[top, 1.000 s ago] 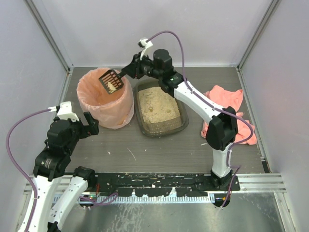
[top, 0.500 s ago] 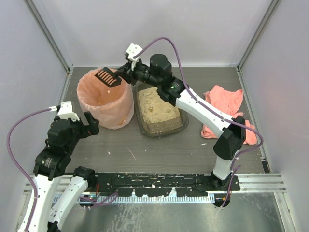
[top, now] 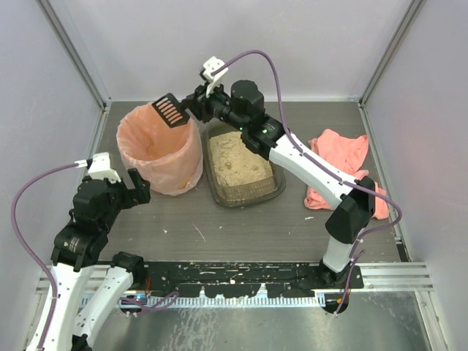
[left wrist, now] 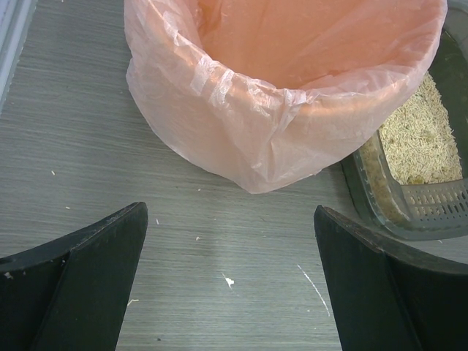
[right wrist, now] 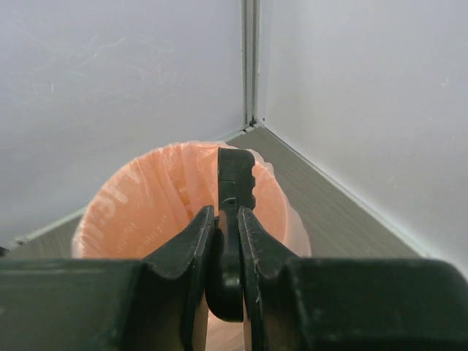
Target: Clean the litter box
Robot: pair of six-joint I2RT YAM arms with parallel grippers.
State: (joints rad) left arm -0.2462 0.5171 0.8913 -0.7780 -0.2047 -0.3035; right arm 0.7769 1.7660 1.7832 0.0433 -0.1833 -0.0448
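The litter box (top: 268, 191) is a dark olive tray with beige litter, in the table's middle; its corner also shows in the left wrist view (left wrist: 380, 212). My right gripper (top: 199, 104) is shut on the handle of a black slotted scoop (top: 169, 110), held over the far rim of the round bin lined with a peach-pink bag (top: 157, 146). In the right wrist view the scoop (right wrist: 235, 179) stands on edge between my fingers above the bin (right wrist: 146, 205). My left gripper (top: 137, 186) is open and empty, high over the table just in front of the bin (left wrist: 278, 95).
A pink cloth (top: 344, 164) lies crumpled at the right of the table. Grey walls close in the back and sides. Bits of litter are scattered on the table in front of the bin (left wrist: 229, 280).
The right gripper has tilted the scoop above the bin; the litter lump it carried a second ago no longer shows on it. The left arm has not moved.
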